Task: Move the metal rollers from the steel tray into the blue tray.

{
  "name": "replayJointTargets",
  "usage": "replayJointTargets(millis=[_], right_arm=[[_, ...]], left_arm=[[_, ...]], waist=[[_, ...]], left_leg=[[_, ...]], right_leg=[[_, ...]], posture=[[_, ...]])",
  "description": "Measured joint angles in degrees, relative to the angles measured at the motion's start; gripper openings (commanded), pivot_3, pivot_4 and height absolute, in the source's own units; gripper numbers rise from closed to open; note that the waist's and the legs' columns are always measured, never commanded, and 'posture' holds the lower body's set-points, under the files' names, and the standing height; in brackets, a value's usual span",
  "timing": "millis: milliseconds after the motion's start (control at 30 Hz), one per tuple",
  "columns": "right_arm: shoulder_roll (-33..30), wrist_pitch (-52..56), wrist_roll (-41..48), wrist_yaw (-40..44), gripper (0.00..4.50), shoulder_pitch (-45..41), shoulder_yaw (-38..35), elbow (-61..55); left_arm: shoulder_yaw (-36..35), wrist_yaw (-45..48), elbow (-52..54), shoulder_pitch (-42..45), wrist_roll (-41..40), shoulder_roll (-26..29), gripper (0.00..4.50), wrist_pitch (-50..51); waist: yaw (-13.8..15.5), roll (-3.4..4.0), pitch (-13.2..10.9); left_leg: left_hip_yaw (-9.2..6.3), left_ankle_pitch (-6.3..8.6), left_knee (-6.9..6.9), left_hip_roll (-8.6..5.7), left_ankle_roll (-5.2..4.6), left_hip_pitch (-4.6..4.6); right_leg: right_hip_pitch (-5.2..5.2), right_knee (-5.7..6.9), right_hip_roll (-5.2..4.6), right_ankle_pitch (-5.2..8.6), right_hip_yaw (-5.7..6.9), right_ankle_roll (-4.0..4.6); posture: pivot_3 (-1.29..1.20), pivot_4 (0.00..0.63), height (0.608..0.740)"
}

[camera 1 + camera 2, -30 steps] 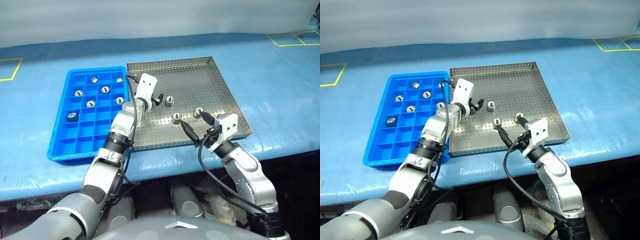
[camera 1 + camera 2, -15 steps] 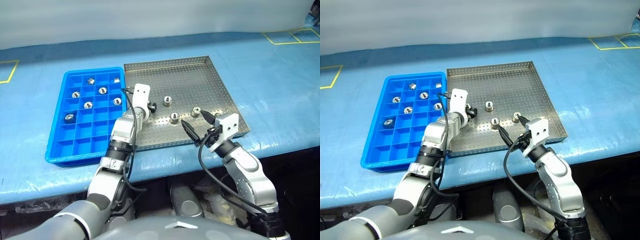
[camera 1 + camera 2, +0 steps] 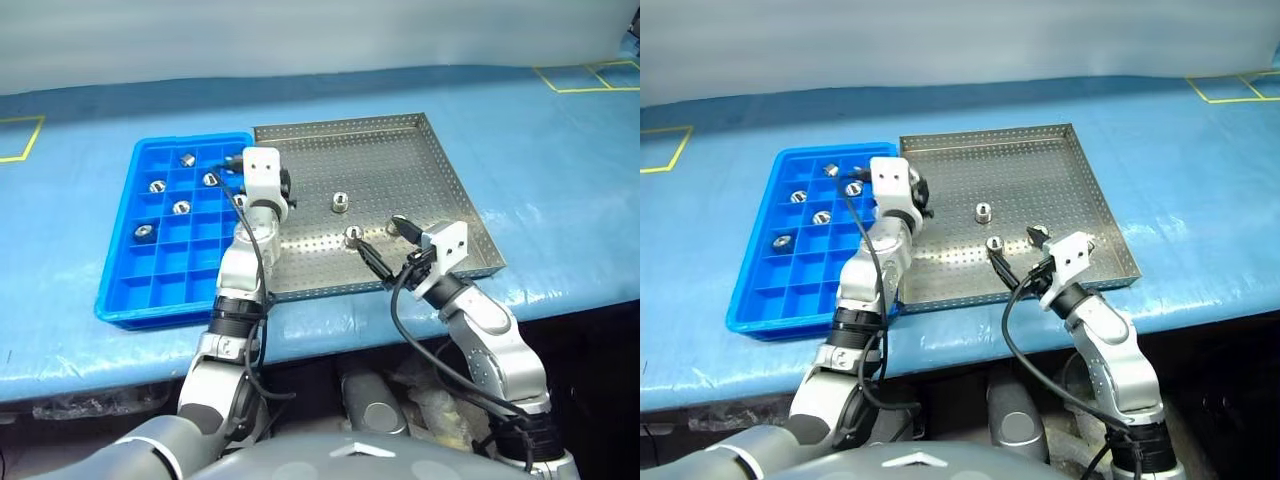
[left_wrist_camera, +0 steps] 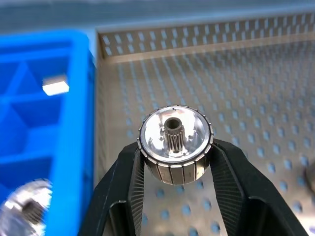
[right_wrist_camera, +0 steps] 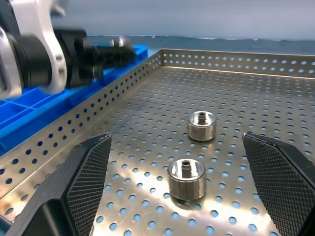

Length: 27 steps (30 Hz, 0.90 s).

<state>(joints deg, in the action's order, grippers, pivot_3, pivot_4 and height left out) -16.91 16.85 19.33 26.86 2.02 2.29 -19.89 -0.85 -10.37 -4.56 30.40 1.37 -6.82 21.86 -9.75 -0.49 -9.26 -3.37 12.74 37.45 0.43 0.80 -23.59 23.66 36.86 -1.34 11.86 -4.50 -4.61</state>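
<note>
Midair, the left gripper (image 4: pixel 174 164) pinches a ribbed metal roller (image 4: pixel 175 142) by its sides (hard, slick, probably dense for its size); the right gripper (image 5: pixel 182 184) gapes

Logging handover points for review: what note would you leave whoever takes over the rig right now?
Left tool: shut on one metal roller, held above the steel tray, beside the blue tray.
Right tool: open, low over the steel tray's near part.
Done: at least five rollers sit in blue tray cells.
Left: place the held roller, then move the three loose rollers on the steel tray; the arms may hide others.
</note>
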Motion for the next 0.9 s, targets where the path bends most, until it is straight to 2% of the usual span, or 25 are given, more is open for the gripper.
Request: replayJointTargets(millis=[233,433,500,667,733,900], right_arm=[[-0.13,0.19,0.00,2.74,4.50,-4.32,2.31,3.47],[-0.04,0.21,-0.21,4.72,4.50,-7.67,3.72,6.74],[0.17,0.18,-0.24,5.53,4.50,-8.39,4.18,7.42],[0.53,0.11,-0.46,6.29,4.50,-8.95,4.59,8.65],[0.79,0.10,-0.55,6.75,4.50,-9.53,4.92,9.23],[0.98,0.00,-0.76,7.47,4.50,-9.74,5.16,10.29]], left_arm=[[-1.20,-9.95,9.34,-6.08,4.04,-2.66,1.70,-1.92],[-3.20,-16.90,17.79,-11.56,8.69,-0.14,1.70,3.40],[-3.59,-17.60,21.05,-14.02,8.81,1.21,1.70,5.32],[-3.04,-17.19,24.85,-27.90,7.36,3.04,1.70,9.77],[-2.93,-16.25,27.58,-29.05,6.27,3.00,1.70,11.14],[-1.05,-14.39,31.60,-31.77,4.96,3.12,1.70,14.07]], waist=[[3.91,-0.03,-0.02],[6.71,-0.15,-0.09],[7.61,-0.16,-0.08],[8.63,-0.19,-0.11],[9.41,-0.20,-0.11],[9.32,-0.20,-0.10]], left_leg=[[-0.03,0.00,0.02,-0.01,0.00,0.01],[-0.06,-0.02,0.03,-0.02,0.01,-0.01],[-0.09,-0.01,0.02,-0.02,0.01,-0.01],[-0.14,-0.01,-0.06,-0.02,0.01,0.00],[-0.24,-0.06,0.00,-0.01,0.07,0.03],[-0.15,-0.09,0.07,-0.01,0.07,0.07]], right_leg=[[-0.02,-0.01,0.01,-0.01,0.04,0.00],[-0.03,-0.02,-0.03,-0.01,0.11,0.02],[-0.04,-0.04,-0.04,-0.01,0.15,0.04],[-0.01,-0.01,-0.09,0.04,0.25,0.18],[-0.11,0.01,-0.09,0.24,0.40,0.46],[-0.18,0.00,-0.12,0.23,0.36,0.46]], posture=[[-0.01,0.150,0.740],[0.04,0.150,0.740],[0.06,0.150,0.740],[0.08,0.150,0.740],[0.09,0.150,0.740],[0.11,0.150,0.740]])
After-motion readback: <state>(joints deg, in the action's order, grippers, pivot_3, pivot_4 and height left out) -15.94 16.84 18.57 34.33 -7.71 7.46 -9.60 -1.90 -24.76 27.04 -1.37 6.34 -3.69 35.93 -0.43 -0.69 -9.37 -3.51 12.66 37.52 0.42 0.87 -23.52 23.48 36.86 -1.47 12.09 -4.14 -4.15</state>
